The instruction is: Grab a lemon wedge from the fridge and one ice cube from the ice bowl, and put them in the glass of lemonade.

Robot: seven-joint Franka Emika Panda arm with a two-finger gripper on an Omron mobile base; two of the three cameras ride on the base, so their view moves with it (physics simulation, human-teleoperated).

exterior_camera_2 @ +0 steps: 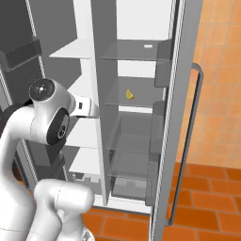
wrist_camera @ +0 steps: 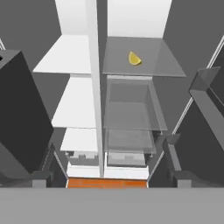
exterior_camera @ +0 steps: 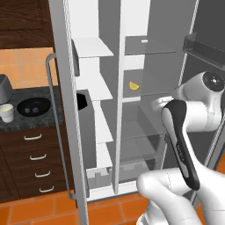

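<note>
The fridge (exterior_camera: 119, 132) stands with both doors swung wide. On a glass shelf in its right compartment lies the small yellow lemon wedge (exterior_camera: 134, 85) (exterior_camera_2: 129, 94) (wrist_camera: 134, 58). My gripper (wrist_camera: 111, 178) is open and holds nothing. It hovers in front of the fridge, short of the shelves, with the wedge ahead and slightly right of its centre line. On the dark counter to the left of the fridge sits the black ice bowl (exterior_camera: 34, 107) with pale cubes inside. The whitish glass of lemonade (exterior_camera: 6, 112) stands just left of the bowl.
The left door (exterior_camera: 61, 114) with its long handle juts out between the fridge interior and the counter. The right door (exterior_camera_2: 181, 117) has shelf bins on its inner side. A grey toaster (exterior_camera: 3, 88) stands behind the glass. Drawers run below the counter.
</note>
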